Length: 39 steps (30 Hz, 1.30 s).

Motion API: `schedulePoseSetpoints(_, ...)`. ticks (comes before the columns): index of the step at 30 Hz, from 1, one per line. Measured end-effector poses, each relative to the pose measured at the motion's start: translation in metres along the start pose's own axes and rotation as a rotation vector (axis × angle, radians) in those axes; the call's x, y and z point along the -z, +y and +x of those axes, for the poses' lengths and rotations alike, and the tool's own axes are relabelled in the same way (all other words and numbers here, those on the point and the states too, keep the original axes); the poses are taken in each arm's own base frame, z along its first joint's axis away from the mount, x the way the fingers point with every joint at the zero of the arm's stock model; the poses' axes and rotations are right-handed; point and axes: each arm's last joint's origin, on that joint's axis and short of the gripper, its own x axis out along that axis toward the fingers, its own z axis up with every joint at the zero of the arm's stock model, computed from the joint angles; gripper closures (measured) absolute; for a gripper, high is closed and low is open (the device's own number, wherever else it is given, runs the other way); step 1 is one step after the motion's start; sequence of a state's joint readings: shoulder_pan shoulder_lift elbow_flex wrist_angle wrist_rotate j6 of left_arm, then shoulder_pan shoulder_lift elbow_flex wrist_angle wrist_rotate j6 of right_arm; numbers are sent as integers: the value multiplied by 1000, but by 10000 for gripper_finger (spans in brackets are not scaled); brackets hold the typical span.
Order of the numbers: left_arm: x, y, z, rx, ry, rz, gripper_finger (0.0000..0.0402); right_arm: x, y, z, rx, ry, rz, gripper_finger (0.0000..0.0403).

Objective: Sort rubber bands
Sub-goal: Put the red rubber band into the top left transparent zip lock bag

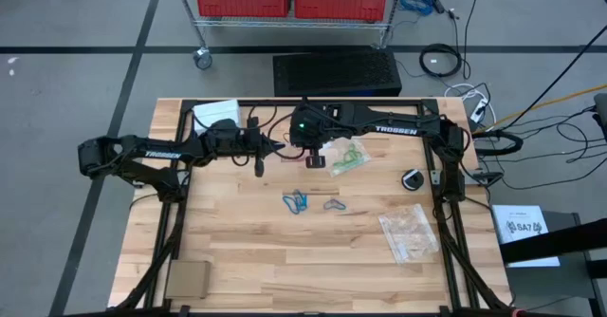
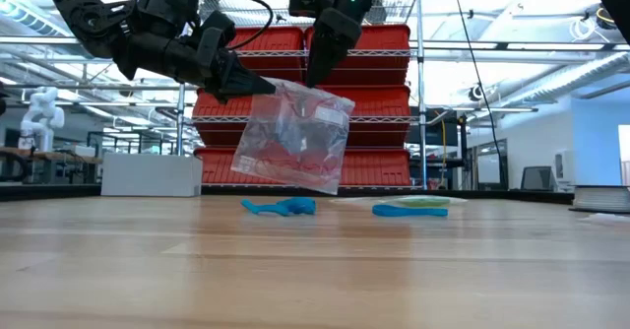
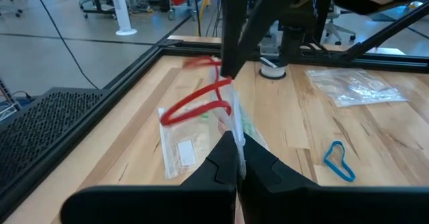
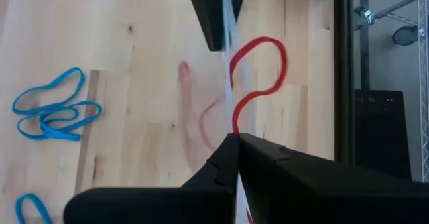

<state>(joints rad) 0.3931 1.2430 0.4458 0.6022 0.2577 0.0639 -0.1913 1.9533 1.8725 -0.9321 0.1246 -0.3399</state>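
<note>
Nearest the front edge of the table [image 1: 285, 260], a tan card [image 1: 187, 280] lies at the left corner. Further back, at the right side, a clear plastic bag [image 1: 409, 233] lies flat. At mid-table lies a cluster of blue rubber bands [image 1: 296, 202], with 1 further band [image 1: 333, 204] just beside it; it is blue too. Beyond these, both arms meet above the table and hold 1 clear bag [image 2: 295, 135] in the air between them. The left gripper [image 2: 258, 86] has its fingers together, clamped on the bag's upper left corner. The right gripper [image 2: 318, 73] has its fingers together, clamped on the bag's upper edge. Red rubber bands [image 3: 198, 100] hang outside this bag. Just beyond, a bag with green rubber bands [image 1: 347, 158] lies on the table. A small black round object [image 1: 412, 179] sits to the right.
</note>
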Motion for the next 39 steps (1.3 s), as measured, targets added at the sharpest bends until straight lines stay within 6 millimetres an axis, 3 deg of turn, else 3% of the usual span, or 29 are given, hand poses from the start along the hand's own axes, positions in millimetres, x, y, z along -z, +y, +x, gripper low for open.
schedulePoseSetpoints(28, 0, 0, 0, 0, 5, 2, 400, -2, -9, -1, 23, -47, 71, 403)
schedulePoseSetpoints(39, 1, 0, 0, 0, 5, 2, 400, -7, 3, -2, -34, -74, 73, 403)
